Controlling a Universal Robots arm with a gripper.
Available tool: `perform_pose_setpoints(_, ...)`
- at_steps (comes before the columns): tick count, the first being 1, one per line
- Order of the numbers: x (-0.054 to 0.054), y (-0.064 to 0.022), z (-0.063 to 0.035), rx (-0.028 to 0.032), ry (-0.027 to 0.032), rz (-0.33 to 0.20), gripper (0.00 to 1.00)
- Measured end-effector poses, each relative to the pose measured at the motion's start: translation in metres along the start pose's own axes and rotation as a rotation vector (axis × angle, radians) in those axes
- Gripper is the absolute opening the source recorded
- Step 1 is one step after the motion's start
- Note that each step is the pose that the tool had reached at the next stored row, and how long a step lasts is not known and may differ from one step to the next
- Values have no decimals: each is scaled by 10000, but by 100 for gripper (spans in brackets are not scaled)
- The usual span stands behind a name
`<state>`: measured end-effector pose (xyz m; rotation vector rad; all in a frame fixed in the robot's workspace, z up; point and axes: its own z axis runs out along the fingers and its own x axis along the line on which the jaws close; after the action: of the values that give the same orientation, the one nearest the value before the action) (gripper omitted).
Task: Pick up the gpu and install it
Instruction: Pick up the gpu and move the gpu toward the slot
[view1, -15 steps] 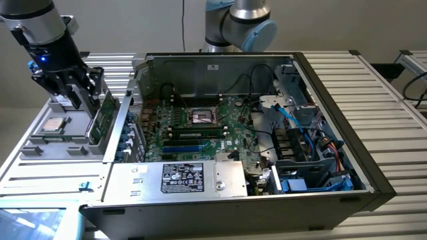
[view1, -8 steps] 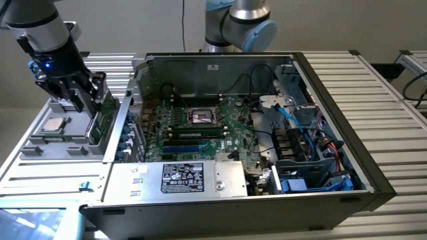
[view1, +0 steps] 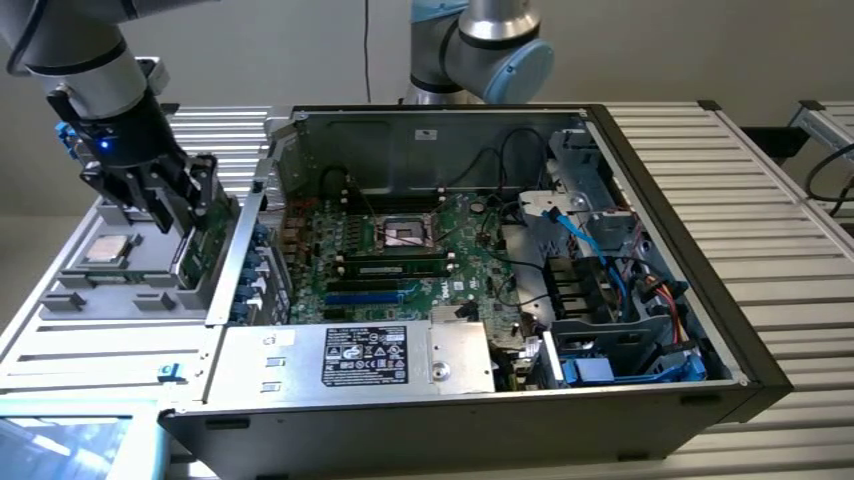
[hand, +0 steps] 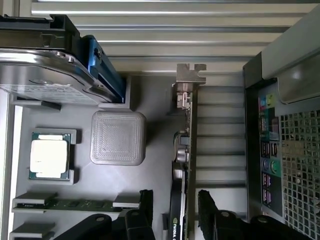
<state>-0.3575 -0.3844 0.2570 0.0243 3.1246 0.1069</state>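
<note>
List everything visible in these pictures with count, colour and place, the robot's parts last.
computer case: one, black, open, exterior view's middle
motherboard: one, green, inside the case
power supply: one, silver, inside the case
cables: several, blue, inside the case
tray: one, grey, beside the case
gpu: one, green and black, on edge in the tray
processor: one, silver, in the tray
memory stick: one, green, in the tray
hard drive: one, silver, in the tray
fingers: two, black, open, either side of the gpu
</note>
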Motion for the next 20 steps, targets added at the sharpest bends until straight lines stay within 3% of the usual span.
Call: perform_pose_setpoints(20, -59, -19, 347, 26, -2, -2, 49)
